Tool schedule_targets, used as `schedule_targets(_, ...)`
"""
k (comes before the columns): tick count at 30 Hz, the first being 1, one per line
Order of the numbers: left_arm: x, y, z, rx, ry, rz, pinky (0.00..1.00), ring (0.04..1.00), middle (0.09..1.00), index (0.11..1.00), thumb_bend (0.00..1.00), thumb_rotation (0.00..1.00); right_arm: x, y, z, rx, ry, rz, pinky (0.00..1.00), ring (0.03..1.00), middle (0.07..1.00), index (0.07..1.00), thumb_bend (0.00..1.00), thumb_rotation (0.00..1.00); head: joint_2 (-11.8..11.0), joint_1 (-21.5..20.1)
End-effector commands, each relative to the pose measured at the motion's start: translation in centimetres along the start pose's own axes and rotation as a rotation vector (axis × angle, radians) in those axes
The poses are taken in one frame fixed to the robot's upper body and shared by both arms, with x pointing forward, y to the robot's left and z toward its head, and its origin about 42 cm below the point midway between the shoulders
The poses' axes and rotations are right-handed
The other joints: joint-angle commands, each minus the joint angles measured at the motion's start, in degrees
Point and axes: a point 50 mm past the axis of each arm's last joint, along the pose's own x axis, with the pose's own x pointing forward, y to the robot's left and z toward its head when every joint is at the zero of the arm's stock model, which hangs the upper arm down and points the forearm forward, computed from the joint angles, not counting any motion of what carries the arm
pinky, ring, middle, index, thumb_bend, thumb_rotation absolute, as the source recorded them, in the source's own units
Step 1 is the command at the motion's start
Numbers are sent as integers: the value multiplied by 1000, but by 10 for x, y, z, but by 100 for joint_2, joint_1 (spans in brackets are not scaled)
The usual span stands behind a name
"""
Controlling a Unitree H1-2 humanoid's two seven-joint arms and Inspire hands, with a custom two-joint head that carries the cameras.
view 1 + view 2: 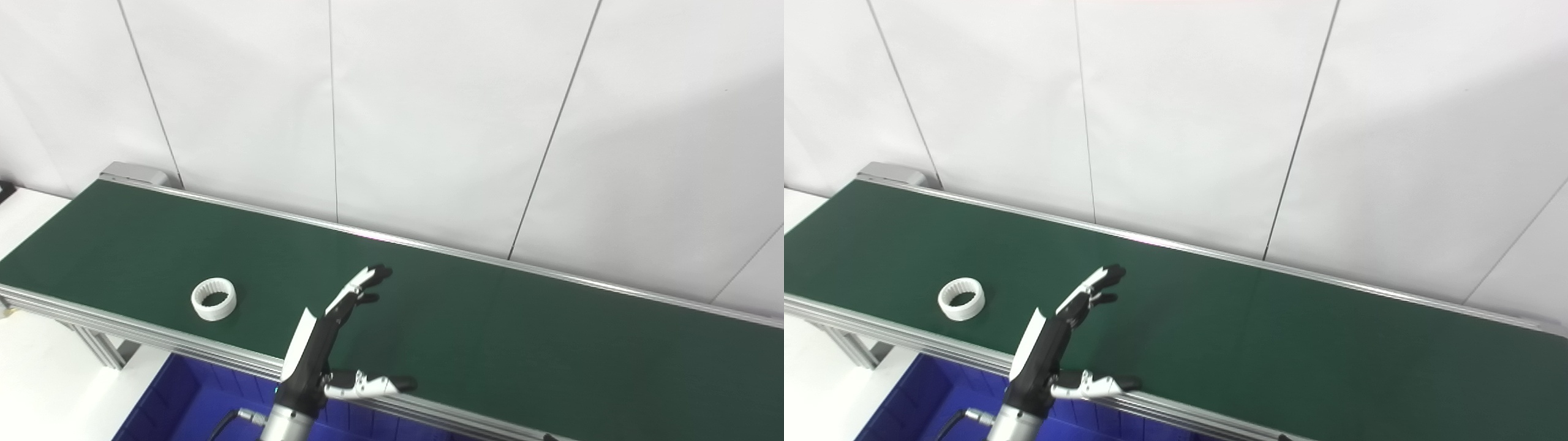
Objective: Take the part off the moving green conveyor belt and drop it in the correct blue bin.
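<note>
A white ring part (214, 299) lies flat on the green conveyor belt (490, 318) near its front rail toward the left end, apart from the left hand (334, 343), whose fingers (361, 285) spread wide and empty above the belt

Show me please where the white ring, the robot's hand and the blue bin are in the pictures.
white ring (214, 299): left eye view, on its near wall.
left hand (327, 343): left eye view, on the middle of the open hand.
blue bin (915, 407): right eye view, on its inner wall.
</note>
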Motion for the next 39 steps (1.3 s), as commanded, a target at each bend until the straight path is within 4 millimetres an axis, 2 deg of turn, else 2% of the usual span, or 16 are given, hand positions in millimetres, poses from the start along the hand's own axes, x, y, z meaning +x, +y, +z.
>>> schedule_targets(1,17,1,8,13,-45,12,839,898,921,850,917,369,3,-4,11,3,-88,-15,667,774,830,860,735,76,7,5)
schedule_targets(4,25,3,2,52,-33,16,868,915,935,870,881,359,3,-5,12,-3,-92,-13,668,777,832,860,735,84,3,33)
schedule_targets(11,38,15,-13,310,78,25,947,961,981,931,820,364,6,-6,12,6,-100,-18,650,761,818,845,767,55,21,35)
schedule_targets(18,49,25,-29,501,117,21,854,932,992,934,848,325,6,-7,12,-4,-100,-23,672,774,818,853,763,77,3,39)
schedule_targets(21,54,28,-36,547,136,29,857,934,994,935,861,348,7,-7,12,-1,-103,-24,665,764,812,845,770,53,-2,55)
schedule_targets(23,57,31,-44,597,151,35,893,955,995,938,854,369,8,-7,12,0,-104,-23,675,770,812,847,768,58,-11,68)
schedule_targets(29,63,40,-62,675,180,59,961,984,998,930,841,327,9,-8,11,-6,-103,-23,662,756,802,837,778,67,-21,73)
schedule_targets(36,66,51,-65,756,201,93,965,986,993,928,841,220,8,-9,11,-4,-103,-20,670,764,806,846,767,73,-5,107)
schedule_targets(39,67,55,-63,811,218,99,997,999,999,943,847,222,9,-9,11,-4,-104,-18,673,762,804,845,755,69,-7,106)
